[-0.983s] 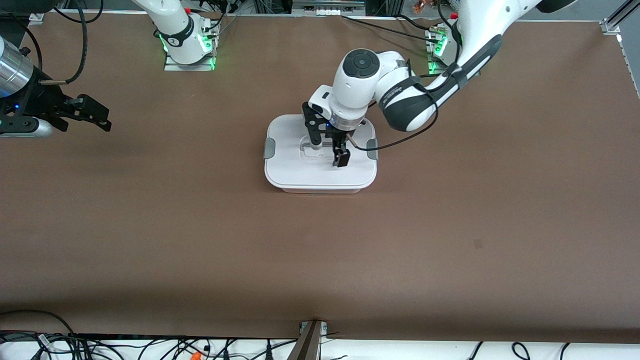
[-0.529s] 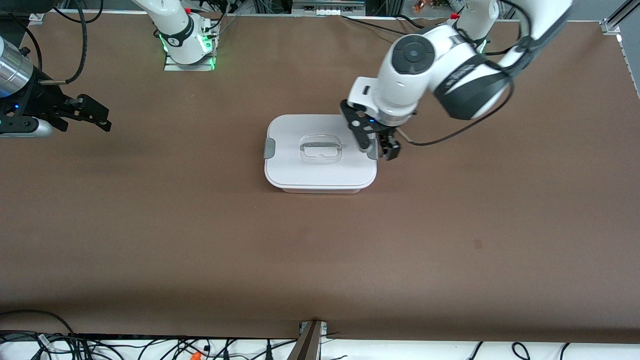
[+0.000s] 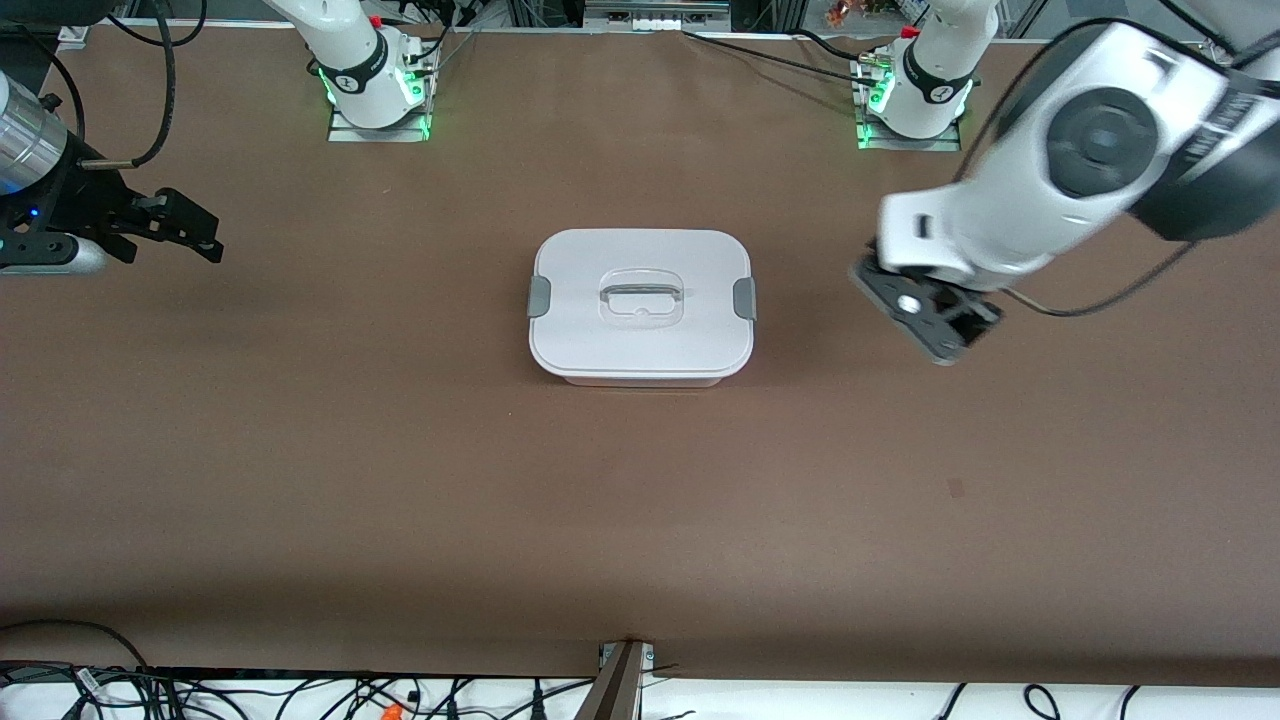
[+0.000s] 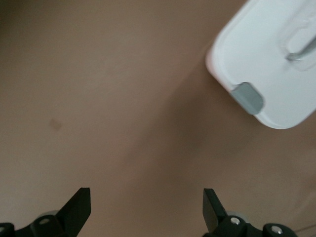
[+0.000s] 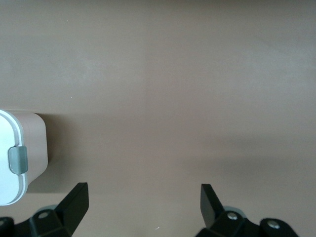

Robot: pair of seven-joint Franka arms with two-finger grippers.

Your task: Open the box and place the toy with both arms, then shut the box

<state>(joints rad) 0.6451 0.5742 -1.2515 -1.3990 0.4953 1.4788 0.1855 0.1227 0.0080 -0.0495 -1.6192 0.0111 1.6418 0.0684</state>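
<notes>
Box (image 3: pixel 640 345) under me: smooth white plastic lid (image 3: pixel 640 300), slight sheen, w/ matt grey plastic clips (image 3: pixel 539 297) & clear glossy handle (image 3: pixel 641 297). Table (image 3: pixel 400 480): matt brown, paper-like. My fingers (image 4: pixel 79 210): matt black plastic. Arm shells (image 3: pixel 1040 200): glossy white.

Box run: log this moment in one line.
box: lid on | left claw: open, over table | right claw: open, waiting

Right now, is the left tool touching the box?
Apart. In the front view the left tool hangs over bare table toward the left arm's end, a clear strip of tabletop separating it from the box.
</notes>
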